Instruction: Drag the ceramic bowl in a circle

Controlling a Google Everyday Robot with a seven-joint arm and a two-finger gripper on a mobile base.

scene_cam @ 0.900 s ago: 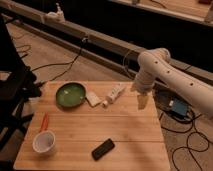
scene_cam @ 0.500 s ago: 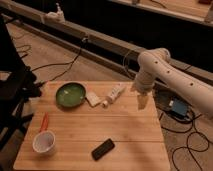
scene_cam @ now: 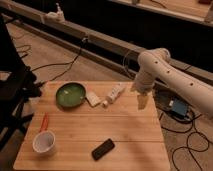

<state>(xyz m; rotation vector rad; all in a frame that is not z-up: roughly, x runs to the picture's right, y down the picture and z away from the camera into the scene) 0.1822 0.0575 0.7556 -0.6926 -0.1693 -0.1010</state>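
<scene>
1. The wooden table (scene_cam: 125, 135) fills the lower part of the view, and the clock directions below are read from its middle.
2. The green bowl (scene_cam: 70, 94) sits upright at about 11 o'clock, near the far left corner of the table, with nothing touching its rim on the gripper's side.
3. The gripper (scene_cam: 142, 101) hangs at about 2 o'clock, over the right edge of the table and well apart from the bowl. Its fingers are spread and hold nothing.
4. The white arm (scene_cam: 167, 75) reaches in from the right and bends down to the gripper.
5. A small white block (scene_cam: 93, 98) lies just beside the bowl, at the bowl's 3 o'clock.
6. A white tube (scene_cam: 115, 93) lies tilted at about 1 o'clock, between the block and the gripper.
7. A white cup (scene_cam: 44, 142) stands at about 8 o'clock, with an orange stick (scene_cam: 44, 121) just beyond it.
8. A flat black object (scene_cam: 103, 149) lies at about 6 o'clock.
9. A blue box (scene_cam: 178, 107) sits on the floor past the right edge of the table.
</scene>
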